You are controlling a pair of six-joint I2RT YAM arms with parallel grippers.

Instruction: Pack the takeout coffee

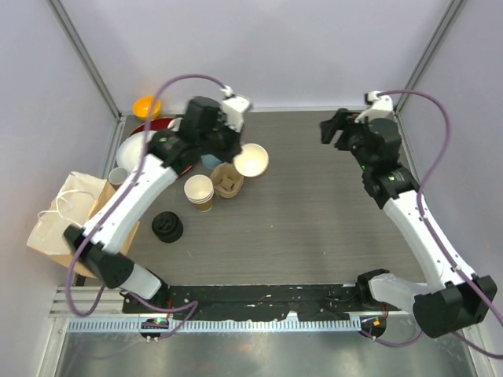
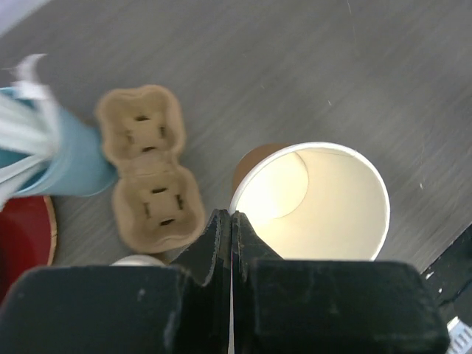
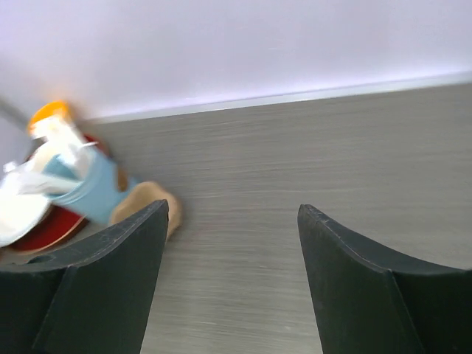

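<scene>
A lidless brown paper coffee cup, cream-white inside, is pinched by its rim in my left gripper. The jaws are shut on the cup wall. From above, this cup sits just right of the left gripper, beside a brown two-cup cardboard carrier. The carrier is empty. A second open cup stands left of the carrier. A stack of black lids lies nearer the front. My right gripper hovers open at the back right, its fingers wide apart over bare table.
A light blue cup of white sticks stands by the carrier. A red plate, white plate and orange item crowd the back left corner. A brown paper bag lies at the left edge.
</scene>
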